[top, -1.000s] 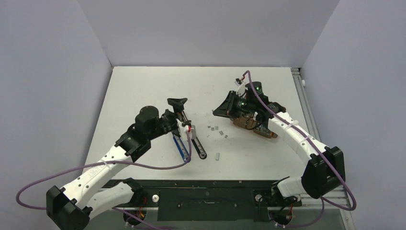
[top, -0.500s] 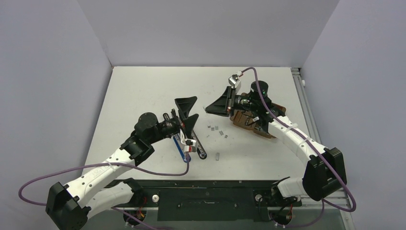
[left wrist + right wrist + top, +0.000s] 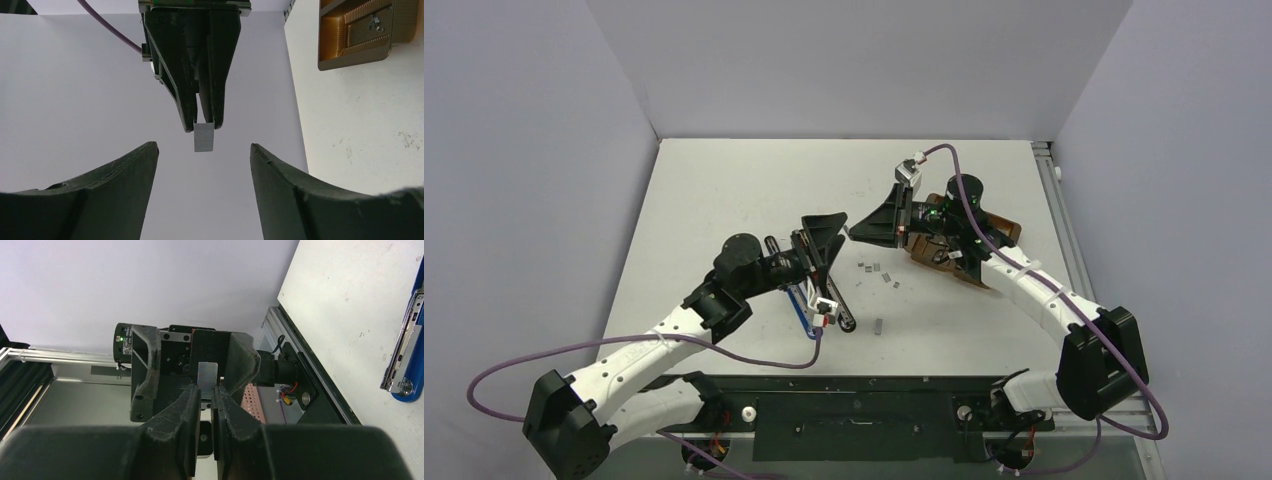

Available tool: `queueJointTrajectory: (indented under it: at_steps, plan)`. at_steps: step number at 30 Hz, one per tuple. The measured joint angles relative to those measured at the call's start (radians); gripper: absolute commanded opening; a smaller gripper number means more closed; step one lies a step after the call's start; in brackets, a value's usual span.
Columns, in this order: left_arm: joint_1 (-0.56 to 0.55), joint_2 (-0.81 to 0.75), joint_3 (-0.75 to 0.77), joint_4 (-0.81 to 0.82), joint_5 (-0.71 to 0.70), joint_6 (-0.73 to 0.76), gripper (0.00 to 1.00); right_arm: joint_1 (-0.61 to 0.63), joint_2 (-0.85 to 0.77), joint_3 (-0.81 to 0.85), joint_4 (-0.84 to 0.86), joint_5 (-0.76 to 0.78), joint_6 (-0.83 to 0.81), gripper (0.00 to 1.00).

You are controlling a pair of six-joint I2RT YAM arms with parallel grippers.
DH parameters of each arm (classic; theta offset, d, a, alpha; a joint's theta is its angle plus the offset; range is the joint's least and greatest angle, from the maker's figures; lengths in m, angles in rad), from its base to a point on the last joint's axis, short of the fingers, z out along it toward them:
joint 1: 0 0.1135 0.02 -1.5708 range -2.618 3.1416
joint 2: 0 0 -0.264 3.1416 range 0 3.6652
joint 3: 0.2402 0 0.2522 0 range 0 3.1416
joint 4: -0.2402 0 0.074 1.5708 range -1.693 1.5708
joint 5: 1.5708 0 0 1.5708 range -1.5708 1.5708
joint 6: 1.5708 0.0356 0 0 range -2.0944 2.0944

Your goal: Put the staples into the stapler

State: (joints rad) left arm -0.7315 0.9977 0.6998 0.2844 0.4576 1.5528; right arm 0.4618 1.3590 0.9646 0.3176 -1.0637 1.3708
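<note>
My right gripper (image 3: 854, 229) is shut on a short silver strip of staples (image 3: 207, 373), held out above the table towards the left arm. My left gripper (image 3: 837, 233) faces it, open. In the left wrist view the strip (image 3: 204, 139) hangs from the right fingers (image 3: 182, 75), level with my left fingertips (image 3: 145, 155), with a gap on each side. The blue and black stapler (image 3: 821, 307) lies open on the table below the left arm. Several loose staples (image 3: 875, 268) lie to its right.
A brown two-compartment tray (image 3: 984, 222) sits under the right arm, also in the left wrist view (image 3: 360, 35). One staple strip (image 3: 879, 324) lies nearer the front edge. The stapler's blue end (image 3: 406, 360) shows at the right wrist view's right edge.
My left gripper lifted away from the stapler, swung right to face the right gripper, and its jaws narrowed. The right gripper moved left with the strip.
</note>
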Motion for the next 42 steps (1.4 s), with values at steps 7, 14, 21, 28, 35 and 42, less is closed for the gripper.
queueJointTrajectory:
  at_steps: [7, 14, 21, 28, 35, 42]
  plan:
    - [0.000, 0.009, 0.004, -0.013, 0.000, 0.026, 0.45, 0.011, 0.000, 0.000, 0.000, 0.000, 0.000, 0.13]
    - [-0.001, 0.013, 0.009, -0.020, 0.000, 0.030, 0.36, 0.025, 0.000, -0.001, 0.000, 0.000, 0.000, 0.13]
    - [-0.007, 0.015, 0.019, -0.023, 0.000, 0.029, 0.27, 0.031, 0.000, -0.004, 0.002, 0.000, -0.001, 0.13]
    - [-0.008, 0.015, 0.019, -0.051, -0.003, 0.021, 0.00, 0.034, 0.000, -0.012, 0.007, 0.001, -0.001, 0.13]
    - [-0.016, 0.015, 0.019, -0.055, -0.006, 0.021, 0.00, 0.034, 0.000, -0.013, -0.005, 0.002, -0.021, 0.51]
    - [-0.027, 0.021, 0.027, -0.125, 0.000, 0.041, 0.00, -0.076, -0.002, 0.029, -0.235, 0.005, -0.205, 0.66]
